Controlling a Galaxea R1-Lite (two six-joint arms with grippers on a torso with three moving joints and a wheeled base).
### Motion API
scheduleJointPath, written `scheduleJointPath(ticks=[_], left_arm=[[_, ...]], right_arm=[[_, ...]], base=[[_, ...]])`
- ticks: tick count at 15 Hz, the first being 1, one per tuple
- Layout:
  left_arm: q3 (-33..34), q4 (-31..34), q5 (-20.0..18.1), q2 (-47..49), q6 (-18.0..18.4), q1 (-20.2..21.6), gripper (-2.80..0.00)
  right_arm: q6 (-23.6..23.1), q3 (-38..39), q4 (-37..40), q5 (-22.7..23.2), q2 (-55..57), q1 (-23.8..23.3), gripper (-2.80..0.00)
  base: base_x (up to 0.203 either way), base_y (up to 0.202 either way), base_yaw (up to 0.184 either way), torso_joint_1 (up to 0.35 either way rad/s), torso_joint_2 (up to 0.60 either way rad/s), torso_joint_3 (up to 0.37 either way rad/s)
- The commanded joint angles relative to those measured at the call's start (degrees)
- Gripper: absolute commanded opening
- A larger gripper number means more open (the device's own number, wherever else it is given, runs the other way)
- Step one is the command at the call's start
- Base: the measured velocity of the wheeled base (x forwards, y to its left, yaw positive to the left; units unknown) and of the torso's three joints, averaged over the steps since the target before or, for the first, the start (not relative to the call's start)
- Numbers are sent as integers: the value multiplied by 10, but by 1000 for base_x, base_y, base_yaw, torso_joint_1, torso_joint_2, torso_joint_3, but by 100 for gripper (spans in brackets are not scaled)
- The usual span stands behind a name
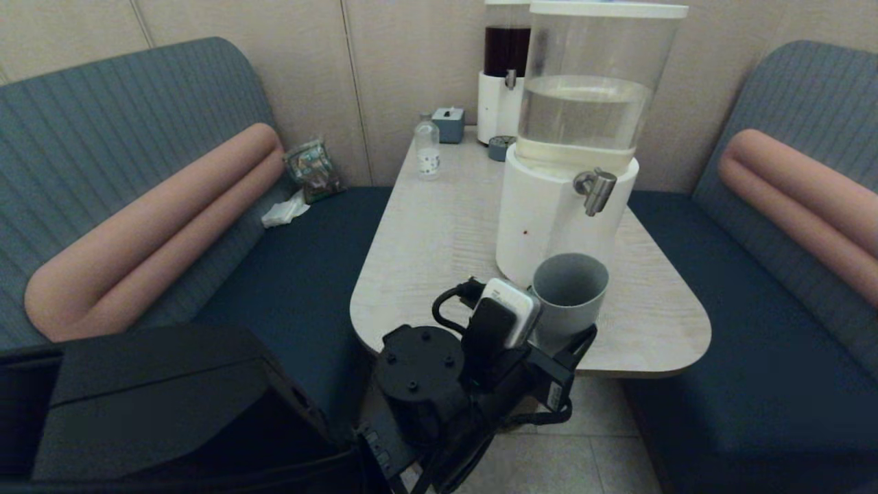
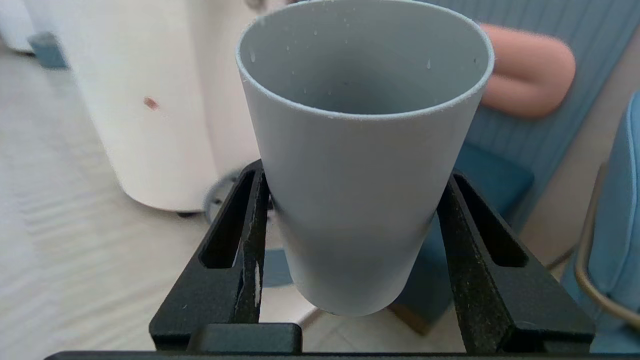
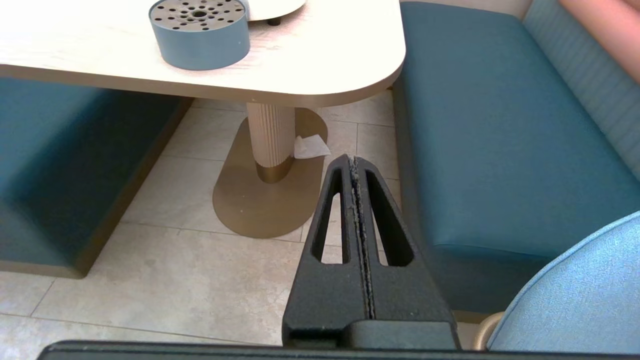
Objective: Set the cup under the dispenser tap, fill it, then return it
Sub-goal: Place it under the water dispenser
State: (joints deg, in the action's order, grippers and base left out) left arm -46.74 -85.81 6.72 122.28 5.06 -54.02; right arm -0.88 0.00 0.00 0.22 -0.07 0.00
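Short of the dispenser tap [image 1: 595, 190], left end effector [image 2: 350, 240] clamps the cup [image 2: 362, 150] (droplets inside, wrist view only).

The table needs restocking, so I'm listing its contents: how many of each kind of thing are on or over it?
Dispensers: 2, clear-water and dark-liquid
Cups: 1, held in the left gripper
Drip trays: 2
Bottles: 1
Small grey boxes: 1
Total: 7

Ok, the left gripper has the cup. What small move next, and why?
Probably carry the cup forward and right until it sits beneath the dispenser tap. The left gripper grips it, seemingly empty, still short of the spout.
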Motion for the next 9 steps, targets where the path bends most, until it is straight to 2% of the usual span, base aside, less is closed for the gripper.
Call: scheduleJointPath(ticks=[1, 9], left_arm=[[-16, -3, 1, 27, 0, -7, -280], [-84, 46, 1, 72, 5, -14, -280]], right_arm=[[0, 0, 0, 0, 1, 0, -280], [0, 0, 0, 0, 1, 0, -280]], base=[[0, 0, 0, 0, 0, 0], [0, 0, 0, 0, 0, 0]])
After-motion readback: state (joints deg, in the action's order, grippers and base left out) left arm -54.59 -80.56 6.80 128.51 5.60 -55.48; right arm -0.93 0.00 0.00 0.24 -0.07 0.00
